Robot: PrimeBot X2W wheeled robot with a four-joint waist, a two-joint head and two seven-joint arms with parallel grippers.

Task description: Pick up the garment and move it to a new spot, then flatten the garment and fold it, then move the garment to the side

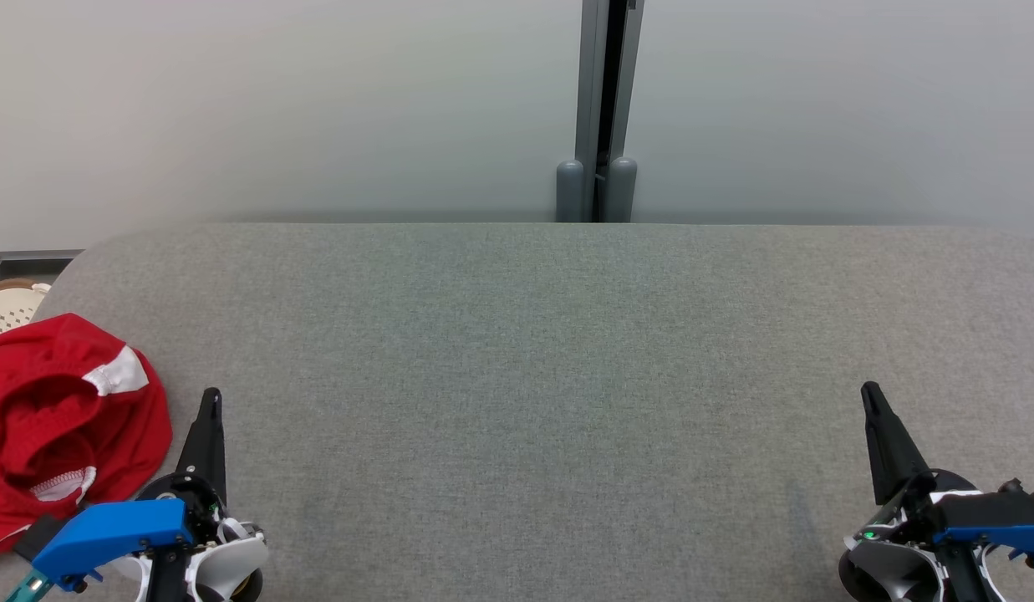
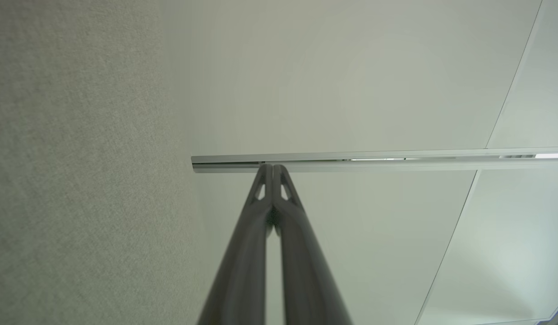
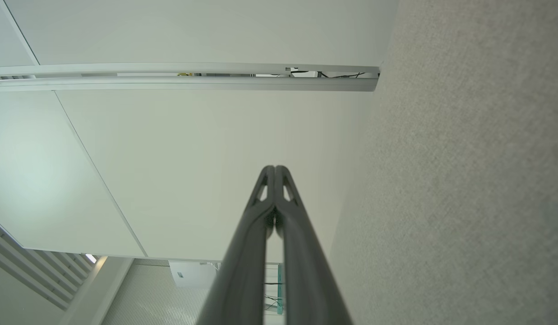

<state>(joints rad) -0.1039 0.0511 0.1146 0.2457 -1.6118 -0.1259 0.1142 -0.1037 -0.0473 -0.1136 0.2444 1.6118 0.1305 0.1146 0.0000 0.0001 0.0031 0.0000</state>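
Red garment bunched at near-left table edge, just left of left gripper. Both grippers, right too, closed, empty. Soft, light, floppy; likely pinch a raised fold.

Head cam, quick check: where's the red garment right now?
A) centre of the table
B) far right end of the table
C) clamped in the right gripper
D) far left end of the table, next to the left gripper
D: the red garment lies crumpled at the left end of the table, beside the shut left gripper.
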